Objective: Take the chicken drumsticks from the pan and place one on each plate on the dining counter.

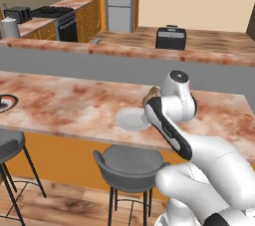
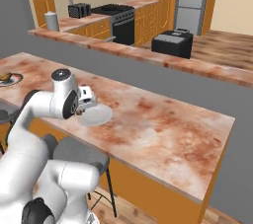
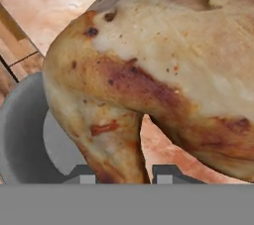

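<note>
Your pincer (image 3: 119, 172) is pinching a chicken drumstick (image 3: 163, 80) tight between its two tips. The pale grey plate (image 1: 130, 119) sits just below your pincer on the dining counter (image 1: 74, 105).

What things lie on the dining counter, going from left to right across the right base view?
Dark-rimmed plate holding a drumstick → tool gripping the second chicken drumstick → plain pale plate → bare marble stretch of the dining counter.
</note>
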